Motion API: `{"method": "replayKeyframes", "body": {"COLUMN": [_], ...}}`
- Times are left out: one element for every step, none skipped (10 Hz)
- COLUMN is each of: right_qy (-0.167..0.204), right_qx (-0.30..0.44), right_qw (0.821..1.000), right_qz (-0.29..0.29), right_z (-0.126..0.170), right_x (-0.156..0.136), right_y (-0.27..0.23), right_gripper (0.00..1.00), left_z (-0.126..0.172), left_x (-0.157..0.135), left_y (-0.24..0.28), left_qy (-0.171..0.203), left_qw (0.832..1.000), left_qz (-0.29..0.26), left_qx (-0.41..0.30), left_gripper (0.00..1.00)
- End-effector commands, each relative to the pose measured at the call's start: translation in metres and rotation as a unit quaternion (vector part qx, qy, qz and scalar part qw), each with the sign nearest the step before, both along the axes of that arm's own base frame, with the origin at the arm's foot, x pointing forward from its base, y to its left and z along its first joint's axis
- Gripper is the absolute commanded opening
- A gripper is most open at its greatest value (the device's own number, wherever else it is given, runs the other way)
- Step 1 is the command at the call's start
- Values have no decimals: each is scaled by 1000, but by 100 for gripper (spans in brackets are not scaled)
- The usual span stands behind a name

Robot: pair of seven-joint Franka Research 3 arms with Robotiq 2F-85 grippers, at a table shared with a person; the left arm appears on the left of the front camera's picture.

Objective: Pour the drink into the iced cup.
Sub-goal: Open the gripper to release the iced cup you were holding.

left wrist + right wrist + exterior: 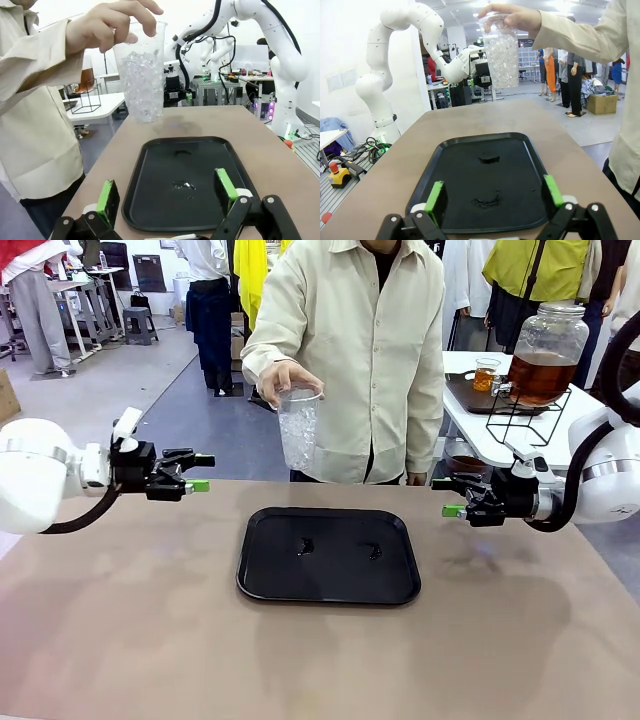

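At upper centre of the front view a hand (285, 377) holds the iced cup (298, 427) above the far edge of the black tray (329, 555) on the bench (120, 620), the left claw (200, 473) and right claw (447, 497) hang spread at either side, and the drink (541, 374) sits in a jar at upper right.

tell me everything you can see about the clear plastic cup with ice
The clear plastic cup is tall and tapered, narrower at the base, and looks thin-walled and see-through. Ice fills most of it; no drink shows inside. It hangs upright in the air over the far edge of the tan table, beyond the black rectangular tray, touching neither. The person's hand grips it by the rim from above, fingers spread around the top.
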State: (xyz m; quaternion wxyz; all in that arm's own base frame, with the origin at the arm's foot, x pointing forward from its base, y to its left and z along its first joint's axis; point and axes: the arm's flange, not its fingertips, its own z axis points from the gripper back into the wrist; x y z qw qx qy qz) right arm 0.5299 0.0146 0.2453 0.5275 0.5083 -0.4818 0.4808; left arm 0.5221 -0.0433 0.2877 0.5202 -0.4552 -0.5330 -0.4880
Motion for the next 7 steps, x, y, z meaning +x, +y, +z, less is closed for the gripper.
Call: {"method": "replayKeyframes", "body": {"right_qy": [-1, -1, -1, -1, -1, -1, -1], "right_qx": [0, 0, 0, 0, 0, 0, 0], "right_qw": [1000, 1000, 1000, 1000, 1000, 1000, 1000], "right_qz": [1, 1, 1, 1, 1, 1, 1], "right_z": [2, 2, 2, 2, 2, 2, 2], "right_x": [0, 0, 0, 0, 0, 0, 0], "right_y": [2, 2, 2, 2, 2, 2, 2], "right_gripper": [100, 100, 100, 100, 100, 100, 100], "left_z": [-4, 0, 0, 0, 0, 0, 0], "left_x": [-7, 0, 0, 0, 0, 0, 0], "left_y": [2, 0, 0, 0, 0, 0, 0], "left_qy": [-9, 0, 0, 0, 0, 0, 0], "left_qw": [1000, 1000, 1000, 1000, 1000, 1000, 1000], "left_qz": [-10, 0, 0, 0, 0, 0, 0], "left_qx": [7, 0, 0, 0, 0, 0, 0], "left_gripper": [100, 100, 100, 100, 100, 100, 100]}}
